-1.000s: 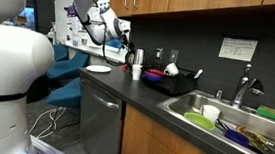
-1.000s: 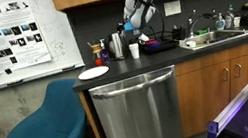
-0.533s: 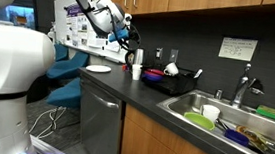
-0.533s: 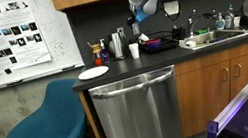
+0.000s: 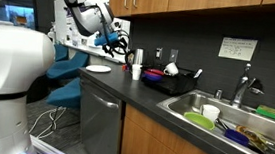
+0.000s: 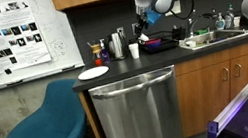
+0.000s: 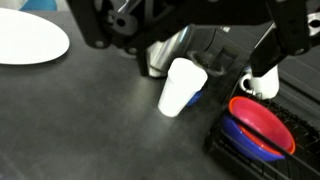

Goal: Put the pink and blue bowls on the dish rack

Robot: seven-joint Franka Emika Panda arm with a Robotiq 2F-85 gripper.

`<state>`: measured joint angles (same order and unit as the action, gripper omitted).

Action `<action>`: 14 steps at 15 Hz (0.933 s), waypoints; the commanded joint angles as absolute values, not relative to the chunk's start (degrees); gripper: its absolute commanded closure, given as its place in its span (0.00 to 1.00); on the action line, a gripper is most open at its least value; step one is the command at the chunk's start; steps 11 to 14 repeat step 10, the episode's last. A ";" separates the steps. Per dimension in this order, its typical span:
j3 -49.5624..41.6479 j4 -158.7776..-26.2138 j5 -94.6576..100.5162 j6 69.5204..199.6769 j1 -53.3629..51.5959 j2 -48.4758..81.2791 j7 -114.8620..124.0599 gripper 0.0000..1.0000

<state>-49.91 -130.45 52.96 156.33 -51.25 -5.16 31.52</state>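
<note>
Lower right of the wrist view: the pink bowl (image 7: 265, 120) sits nested in the blue bowl (image 7: 240, 141), mouths facing up and slightly tilted, inside the dish rack (image 7: 305, 98) on the worktop (image 7: 80, 120). The claw (image 7: 200, 40) hangs spread and empty above.

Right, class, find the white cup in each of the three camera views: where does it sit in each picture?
In an exterior view: the white cup stands near the centre, upper half, just left of the dish rack.
In an exterior view: the cup is just right of centre, upper half.
Wrist view: it fills the middle.
Shared landmark: the white plate, on the cup's left in all three.
</note>
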 commanded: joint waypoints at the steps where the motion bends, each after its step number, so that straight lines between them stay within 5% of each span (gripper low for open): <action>1: -34.04 -137.40 45.32 143.44 -38.54 -13.54 22.61 0.00; 7: -9.90 -142.42 32.32 126.61 -14.51 -16.92 17.93 0.00; 14: -3.91 -141.45 31.07 128.41 -8.49 -14.55 17.93 0.00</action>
